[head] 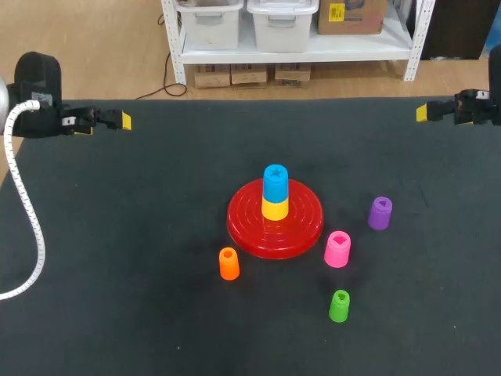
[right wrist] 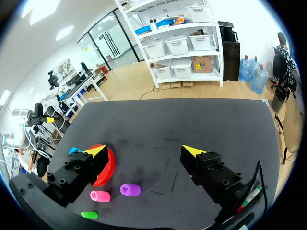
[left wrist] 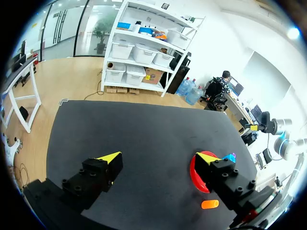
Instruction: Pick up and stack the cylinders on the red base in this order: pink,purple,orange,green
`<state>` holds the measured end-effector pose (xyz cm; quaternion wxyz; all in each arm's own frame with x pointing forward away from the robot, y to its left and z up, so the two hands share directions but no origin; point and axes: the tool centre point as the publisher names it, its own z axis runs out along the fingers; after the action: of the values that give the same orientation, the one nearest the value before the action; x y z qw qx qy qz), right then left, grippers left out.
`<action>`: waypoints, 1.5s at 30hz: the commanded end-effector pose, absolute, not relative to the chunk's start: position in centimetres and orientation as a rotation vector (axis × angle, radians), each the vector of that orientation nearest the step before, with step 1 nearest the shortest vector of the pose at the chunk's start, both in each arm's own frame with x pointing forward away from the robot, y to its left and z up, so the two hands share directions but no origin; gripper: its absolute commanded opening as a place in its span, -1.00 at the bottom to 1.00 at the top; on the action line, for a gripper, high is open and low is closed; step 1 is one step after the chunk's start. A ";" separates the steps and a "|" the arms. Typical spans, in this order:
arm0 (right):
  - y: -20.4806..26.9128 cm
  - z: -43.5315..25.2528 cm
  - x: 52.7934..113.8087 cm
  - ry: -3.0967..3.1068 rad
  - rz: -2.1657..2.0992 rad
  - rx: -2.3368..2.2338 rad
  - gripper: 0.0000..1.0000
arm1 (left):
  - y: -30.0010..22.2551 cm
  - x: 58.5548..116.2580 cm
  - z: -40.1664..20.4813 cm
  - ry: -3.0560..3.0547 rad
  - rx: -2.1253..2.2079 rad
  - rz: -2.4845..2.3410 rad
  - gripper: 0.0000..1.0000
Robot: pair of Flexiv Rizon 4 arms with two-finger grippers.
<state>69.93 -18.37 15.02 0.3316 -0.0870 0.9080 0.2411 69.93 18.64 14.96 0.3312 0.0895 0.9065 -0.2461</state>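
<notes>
Head view, base: the red base (head: 304, 225) was seen near the middle of the bench (head: 117, 258), already carrying a yellow cylinder (head: 275, 210) with a blue cylinder (head: 275, 183) on top.
Head view, loose cylinders: the pink cylinder (head: 337, 248) was found just beside the base, the purple cylinder (head: 380, 212) near it, the orange cylinder (head: 228, 264) on the base's other side, and the green cylinder (head: 339, 305) nearest the front edge.
Head view, arms: the left gripper (head: 119, 121) and right gripper (head: 427, 113) were held at the far corners, well apart from every cylinder.
Left wrist view: the left gripper (left wrist: 159, 157) was shown spread and empty, with the base (left wrist: 196, 176) and orange cylinder (left wrist: 210, 204) beside one finger.
Right wrist view: the right gripper (right wrist: 144, 151) was shown spread and empty; pink (right wrist: 100, 196), purple (right wrist: 130, 189) and green (right wrist: 89, 214) were seen beside one finger.
Step in hand: the first pick, pink, was judged not yet begun.
Next move: the right gripper would need to be lowered over pink, closed on it, and pink then set on the blue top.
</notes>
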 end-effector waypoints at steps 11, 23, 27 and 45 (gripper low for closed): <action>-18.4 15.0 69.9 2.373 0.633 -0.230 1.00 | 18.5 70.0 15.1 2.376 0.231 -0.636 1.00; -18.4 15.0 69.9 2.373 0.633 -0.230 1.00 | 18.5 70.0 15.1 2.376 0.231 -0.636 1.00; -18.4 15.0 69.9 2.373 0.633 -0.230 1.00 | 18.5 70.0 15.1 2.376 0.231 -0.636 1.00; -18.4 15.0 69.9 2.373 0.633 -0.230 1.00 | 11.3 66.4 20.7 1.994 1.174 -0.718 1.00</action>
<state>69.94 -18.36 15.02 0.3315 -0.0870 0.9080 0.2410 67.67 11.74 19.56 0.3494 0.2123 0.8783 -0.2481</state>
